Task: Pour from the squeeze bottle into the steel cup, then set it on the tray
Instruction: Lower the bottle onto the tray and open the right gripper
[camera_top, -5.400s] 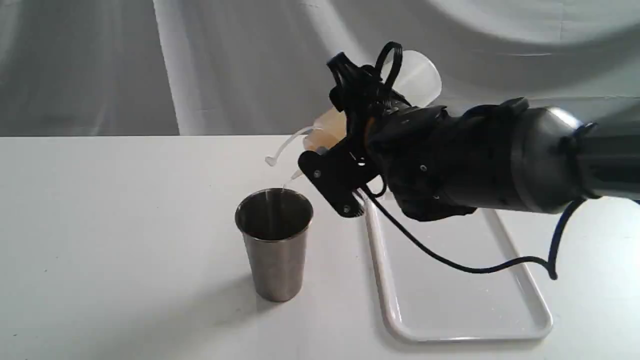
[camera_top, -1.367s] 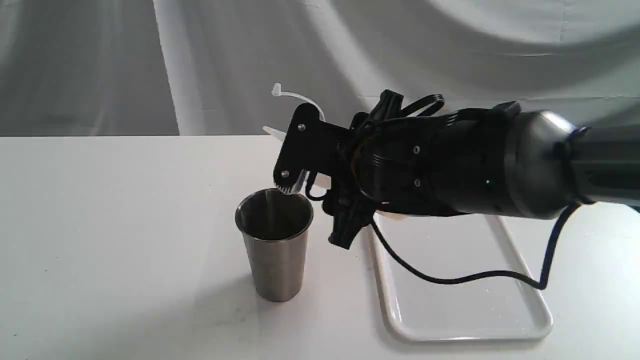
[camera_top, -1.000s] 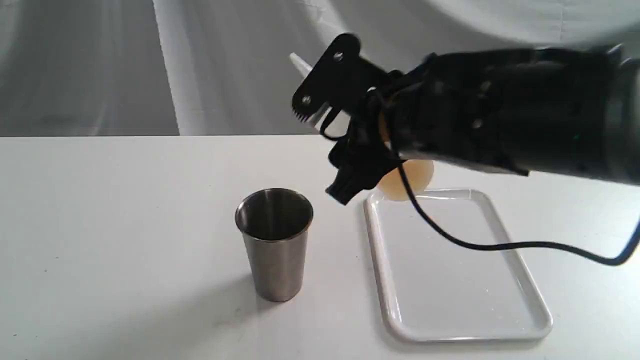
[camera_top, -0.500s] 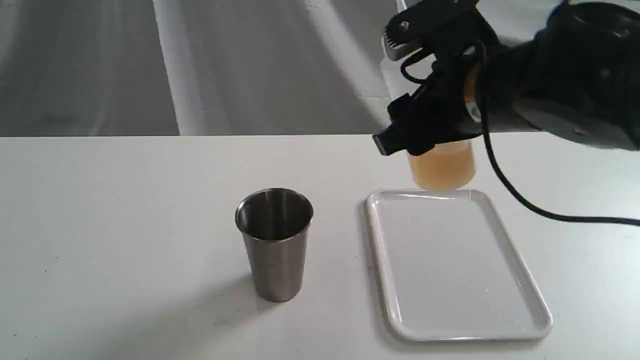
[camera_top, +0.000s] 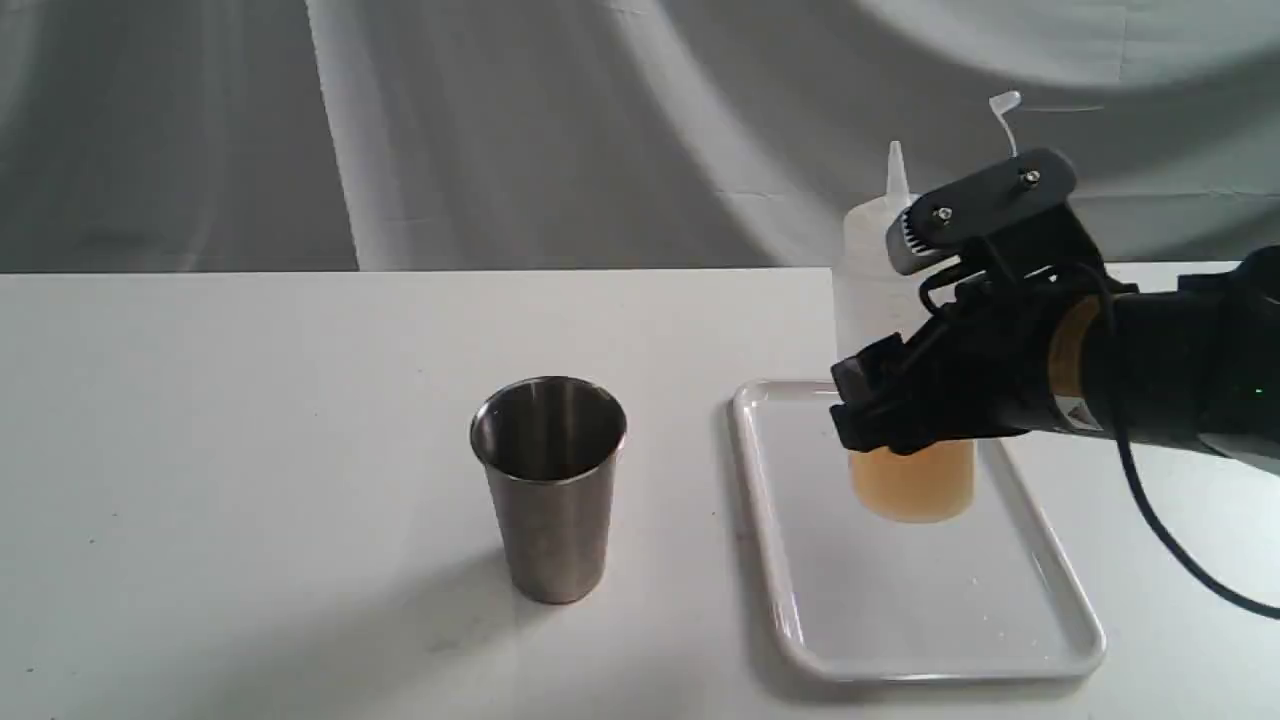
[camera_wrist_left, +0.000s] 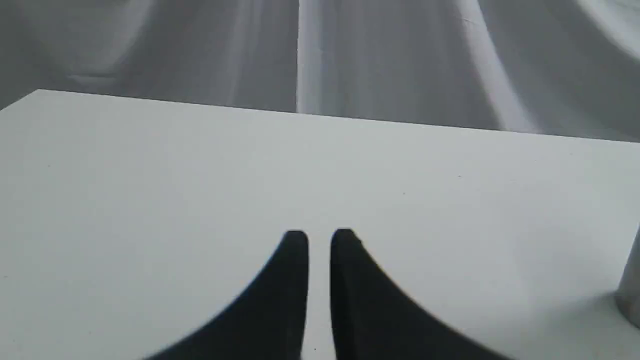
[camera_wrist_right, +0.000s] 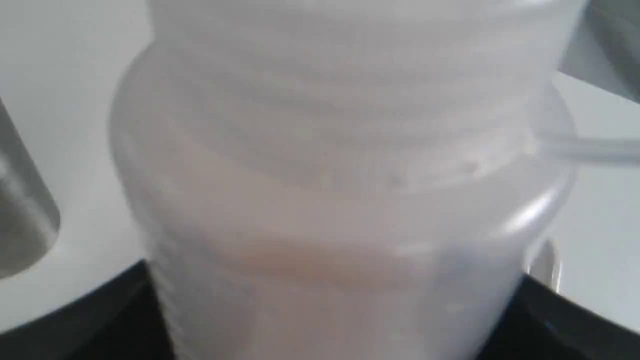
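Observation:
The squeeze bottle stands upright over the back half of the white tray, nozzle up, its tethered cap sticking out above. Amber liquid fills its lower part. My right gripper is shut on the bottle's middle, and the bottle fills the right wrist view. I cannot tell whether its base touches the tray. The steel cup stands upright to the left of the tray. My left gripper hovers over bare table, shut with only a slit between its fingers and nothing in it.
The cup's side shows at the edge of the left wrist view and of the right wrist view. A grey curtain hangs behind the white table. A black cable trails from the right arm.
The right gripper has turned the bottle from its pouring tilt over the cup to upright, carried it right and lowered it onto or just above the tray.

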